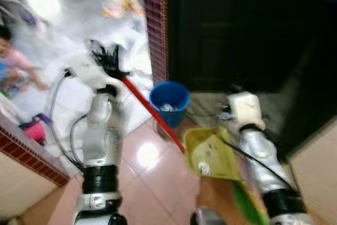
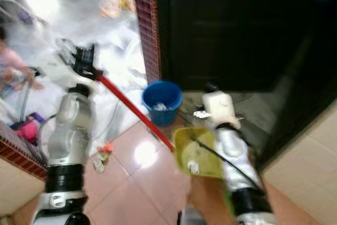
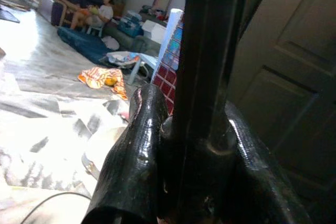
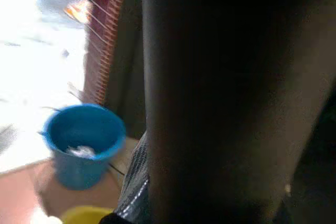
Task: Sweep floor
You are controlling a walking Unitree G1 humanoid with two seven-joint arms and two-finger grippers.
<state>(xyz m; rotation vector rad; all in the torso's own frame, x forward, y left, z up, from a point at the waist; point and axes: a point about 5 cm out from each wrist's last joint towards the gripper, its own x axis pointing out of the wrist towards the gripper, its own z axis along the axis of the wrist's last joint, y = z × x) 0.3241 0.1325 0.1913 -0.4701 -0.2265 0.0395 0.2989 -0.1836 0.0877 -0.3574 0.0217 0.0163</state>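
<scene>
My left gripper is raised over the pale floor and shut on the upper end of a red dustpan handle. The handle slants down to the right toward the yellow dustpan held up above the pink tiles. In the left wrist view the black fingers wrap a dark pole. A white scrap lies in the dustpan. My right arm's white wrist hangs just above the dustpan's far edge, facing the dark door. The right wrist view is blocked by a dark blurred bar.
A blue bucket with paper inside stands at the foot of a red brick pillar, beside a dark door. A person sits on the floor at left, near a pink toy. Small litter lies on the tiles.
</scene>
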